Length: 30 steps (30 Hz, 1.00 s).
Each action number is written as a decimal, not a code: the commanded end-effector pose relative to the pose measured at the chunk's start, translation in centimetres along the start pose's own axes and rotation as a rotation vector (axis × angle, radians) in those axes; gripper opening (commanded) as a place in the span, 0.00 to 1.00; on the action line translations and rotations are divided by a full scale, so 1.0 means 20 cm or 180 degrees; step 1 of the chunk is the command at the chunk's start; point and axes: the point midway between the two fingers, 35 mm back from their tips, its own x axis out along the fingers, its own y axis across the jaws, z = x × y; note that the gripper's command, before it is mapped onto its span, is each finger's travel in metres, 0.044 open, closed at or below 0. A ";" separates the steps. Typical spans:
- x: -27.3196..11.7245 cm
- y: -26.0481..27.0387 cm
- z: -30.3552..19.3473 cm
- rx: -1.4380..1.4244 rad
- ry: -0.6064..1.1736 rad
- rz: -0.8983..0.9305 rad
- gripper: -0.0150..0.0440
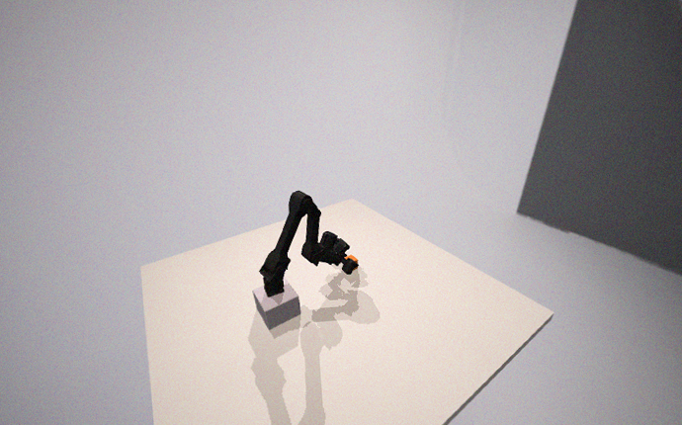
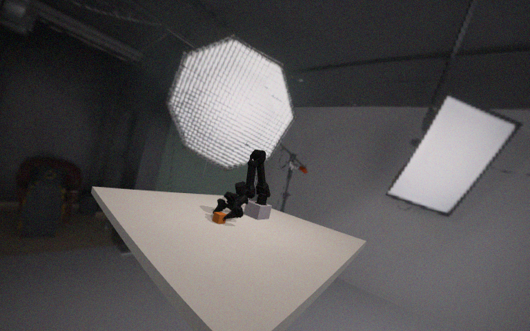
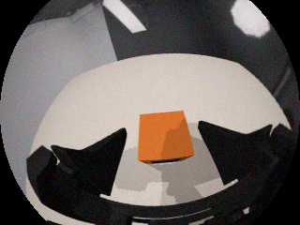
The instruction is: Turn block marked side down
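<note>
An orange block (image 1: 352,260) (image 2: 219,218) (image 3: 164,136) is at the table (image 1: 417,328) (image 2: 234,265) (image 3: 103,89), in front of the arm. In the wrist view a plain orange face is most of what shows of the block. A thin dark strip of the mark shows on the strongly foreshortened face along its lower edge, towards the gripper. Whether the block lies quite flat cannot be told. My gripper (image 2: 219,214) (image 3: 162,128) is open, with one finger on each side of the block and a gap to both in the wrist view. In the top view a finger partly covers the block.
The arm stands on a pale grey base box (image 1: 278,307) (image 2: 257,209), behind the gripper. Shadows of the arm fall across the table and around the block. The nearest table corner in the top view is beyond the block, a short way off.
</note>
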 end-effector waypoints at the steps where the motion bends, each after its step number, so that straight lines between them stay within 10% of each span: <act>1: 0.02 0.01 0.07 0.0002 0.0264 0.0008 1.00; 30: -0.21 0.00 0.30 -0.0001 0.1756 0.0001 1.00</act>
